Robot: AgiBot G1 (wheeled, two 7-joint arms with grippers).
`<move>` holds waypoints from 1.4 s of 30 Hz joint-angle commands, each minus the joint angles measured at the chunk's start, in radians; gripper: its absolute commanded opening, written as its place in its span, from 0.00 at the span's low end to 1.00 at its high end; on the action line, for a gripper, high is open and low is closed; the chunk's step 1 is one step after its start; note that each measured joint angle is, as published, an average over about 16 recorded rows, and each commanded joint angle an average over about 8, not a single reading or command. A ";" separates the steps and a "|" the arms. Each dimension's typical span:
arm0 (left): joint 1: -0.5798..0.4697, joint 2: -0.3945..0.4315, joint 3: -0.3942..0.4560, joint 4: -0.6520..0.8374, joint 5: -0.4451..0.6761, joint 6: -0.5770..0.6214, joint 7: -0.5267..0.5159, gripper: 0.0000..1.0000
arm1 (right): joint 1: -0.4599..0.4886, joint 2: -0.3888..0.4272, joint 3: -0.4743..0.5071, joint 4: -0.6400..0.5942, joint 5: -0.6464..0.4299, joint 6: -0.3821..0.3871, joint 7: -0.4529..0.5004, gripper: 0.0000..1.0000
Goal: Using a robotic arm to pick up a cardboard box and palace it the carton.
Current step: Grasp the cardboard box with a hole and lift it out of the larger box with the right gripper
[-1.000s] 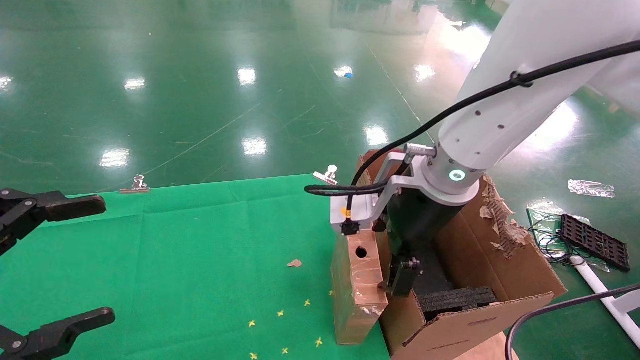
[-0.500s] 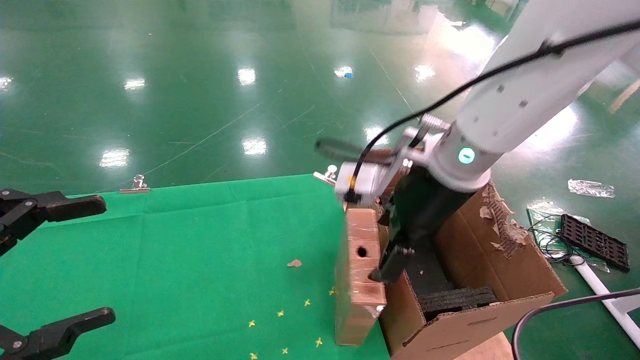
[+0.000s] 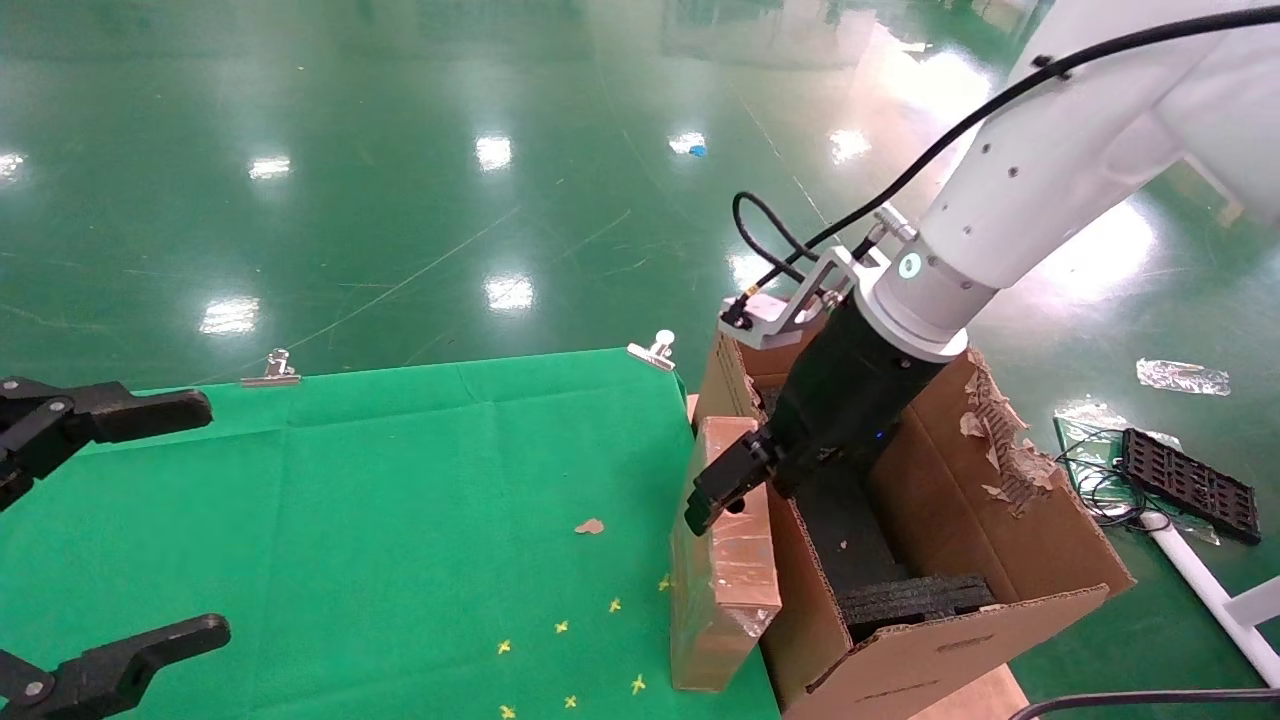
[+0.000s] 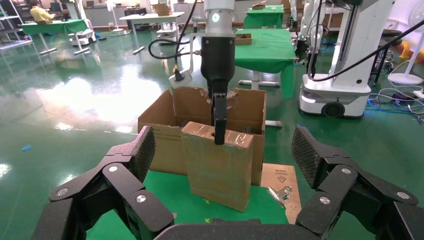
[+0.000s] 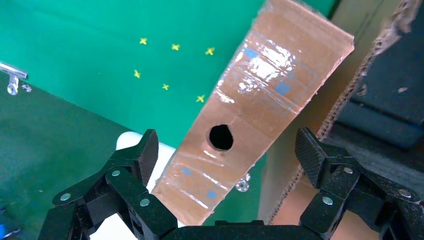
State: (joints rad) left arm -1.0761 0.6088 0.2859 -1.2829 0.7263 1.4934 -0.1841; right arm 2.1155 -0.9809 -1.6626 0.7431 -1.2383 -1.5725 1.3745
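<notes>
Standing on end at the edge of the green cloth-covered table [image 3: 350,500], the small flat brown cardboard box wrapped in glossy clear tape [image 3: 722,560] leans against the outer wall of the large brown corrugated carton [image 3: 940,560], outside it rather than in it. A round hole shows in the box's narrow top face, plain in the right wrist view [image 5: 252,115]. The carton sits just beside the table, its flaps upright, its far right flap torn ragged, and black foam blocks [image 3: 915,600] line its inside.

Above the box's top end hangs the right gripper [image 3: 722,492], carried by the white tubular robotic arm with a black cylindrical wrist [image 3: 1010,190]. Its black fingers [image 5: 127,165] are spread wide, one on each side of the box's top, and grip nothing; whether they touch the tape cannot be told. From the left wrist view the same arm comes straight down over the box [image 4: 217,167], with the carton [image 4: 160,120] right behind it.

The left gripper [image 3: 110,530] stays parked well apart at the table's left edge, its fingers also spread and empty. Small yellow crosses [image 3: 560,627] mark the cloth near the box, and silver clips [image 3: 270,370] pin the cloth's far edge.
</notes>
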 commanded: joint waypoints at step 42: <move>-0.001 -0.001 0.003 0.000 -0.002 -0.001 0.001 0.00 | -0.002 -0.093 -0.176 -0.100 0.092 0.014 -0.067 0.00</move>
State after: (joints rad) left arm -1.0767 0.6076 0.2888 -1.2829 0.7243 1.4921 -0.1827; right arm 2.1276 -1.0653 -1.8313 0.6475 -1.1473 -1.5526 1.2963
